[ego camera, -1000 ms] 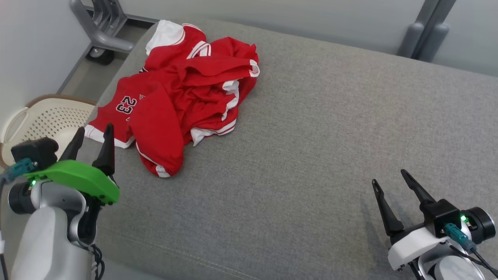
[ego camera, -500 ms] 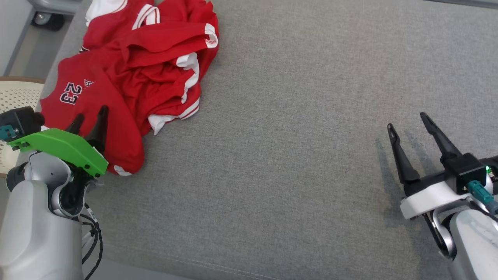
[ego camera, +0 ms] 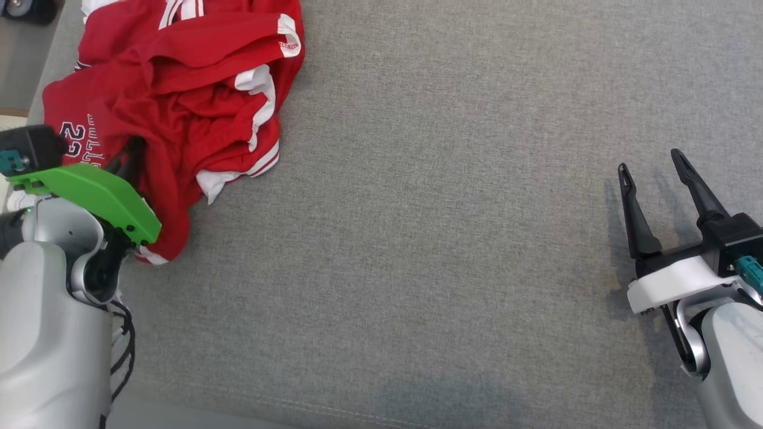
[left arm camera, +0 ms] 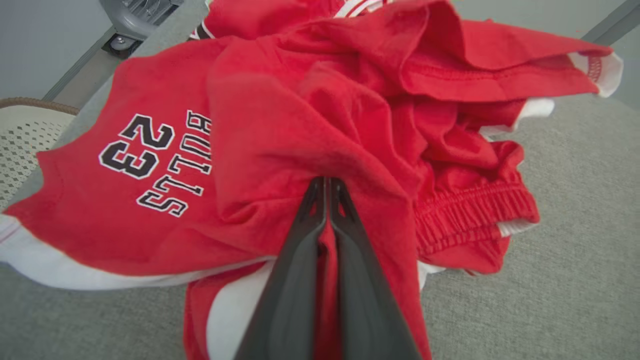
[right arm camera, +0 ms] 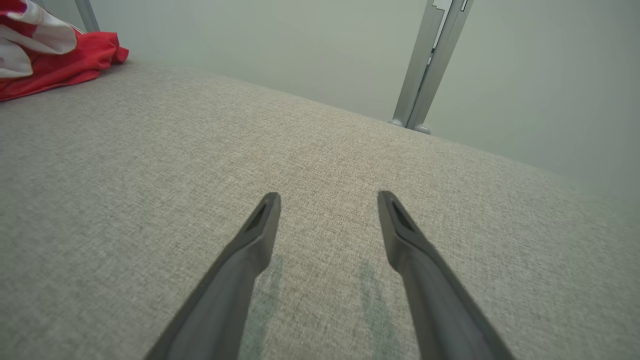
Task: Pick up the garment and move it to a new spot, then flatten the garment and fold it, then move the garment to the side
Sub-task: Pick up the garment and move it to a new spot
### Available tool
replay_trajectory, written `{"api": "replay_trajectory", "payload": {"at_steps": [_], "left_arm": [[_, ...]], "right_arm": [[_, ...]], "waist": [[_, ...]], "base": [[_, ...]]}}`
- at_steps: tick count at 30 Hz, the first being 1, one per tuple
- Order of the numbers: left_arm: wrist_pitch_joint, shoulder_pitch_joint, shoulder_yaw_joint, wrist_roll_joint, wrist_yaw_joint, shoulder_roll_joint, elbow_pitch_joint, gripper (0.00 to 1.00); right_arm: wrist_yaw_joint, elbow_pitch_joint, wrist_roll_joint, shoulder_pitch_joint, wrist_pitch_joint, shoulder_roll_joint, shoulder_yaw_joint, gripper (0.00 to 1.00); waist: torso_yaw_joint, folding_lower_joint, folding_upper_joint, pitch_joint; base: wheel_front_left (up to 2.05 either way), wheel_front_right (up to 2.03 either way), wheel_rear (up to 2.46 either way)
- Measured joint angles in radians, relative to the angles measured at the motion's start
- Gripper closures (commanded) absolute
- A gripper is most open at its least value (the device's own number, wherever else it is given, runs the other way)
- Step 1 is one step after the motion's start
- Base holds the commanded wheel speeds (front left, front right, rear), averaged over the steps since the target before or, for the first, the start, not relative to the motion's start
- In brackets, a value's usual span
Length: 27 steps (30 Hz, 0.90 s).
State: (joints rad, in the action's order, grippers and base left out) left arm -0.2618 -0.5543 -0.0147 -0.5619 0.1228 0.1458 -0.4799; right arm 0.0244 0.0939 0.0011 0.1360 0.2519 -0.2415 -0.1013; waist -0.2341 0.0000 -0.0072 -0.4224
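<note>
A crumpled red garment (ego camera: 173,89) with white trim and a "23" print lies in a heap at the upper left of the grey cushion (ego camera: 453,250). My left gripper (ego camera: 128,158) sits at the heap's near edge, shut on a fold of the red garment (left arm camera: 300,125); the left wrist view has its two dark fingers (left arm camera: 300,260) pressed together with red cloth between them. At the right side my right gripper (ego camera: 654,167) hovers open over bare cushion, far from the garment. Its spread fingers (right arm camera: 255,235) show in the right wrist view, with a corner of the garment (right arm camera: 45,55) at the upper left.
A perforated cream basket (left arm camera: 22,145) stands beyond the cushion's left edge. A grey metal frame with a caster (left arm camera: 132,20) sits behind the garment, and another grey post (right arm camera: 430,65) rises past the cushion's far side. The cushion's front seam (ego camera: 298,405) runs along the bottom.
The head camera has tilted down, shifting the whole scene up and left. My left gripper has reached into the garment's near edge and shut on a fold. The right gripper stays open.
</note>
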Motion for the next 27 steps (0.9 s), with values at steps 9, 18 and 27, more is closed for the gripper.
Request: {"api": "replay_trajectory", "payload": {"at_steps": [9, 18, 27], "left_arm": [[0.069, -0.127, -0.014, 0.07, 0.0, 0.099, 0.213, 1.0], [-0.022, -0.191, -0.302, 0.013, 0.001, 0.059, 0.415, 1.0], [-0.167, -0.247, -0.595, -0.116, 0.001, -0.032, 0.525, 1.0]], "right_arm": [[0.0, 0.027, 0.012, -0.002, 0.0, 0.028, -0.006, 0.0], [0.0, 0.042, 0.037, -0.002, 0.0, 0.1, -0.041, 0.0], [-0.037, 0.041, 0.052, -0.048, 0.0, 0.144, -0.018, 0.0]], "waist": [[-0.03, 0.0, 0.0, 0.058], [-0.025, 0.0, 0.0, 0.144], [0.068, 0.0, 0.0, 0.195]], "base": [[0.0, 0.0, 0.0], [0.0, 0.0, 0.0], [0.0, 0.0, 0.0]]}}
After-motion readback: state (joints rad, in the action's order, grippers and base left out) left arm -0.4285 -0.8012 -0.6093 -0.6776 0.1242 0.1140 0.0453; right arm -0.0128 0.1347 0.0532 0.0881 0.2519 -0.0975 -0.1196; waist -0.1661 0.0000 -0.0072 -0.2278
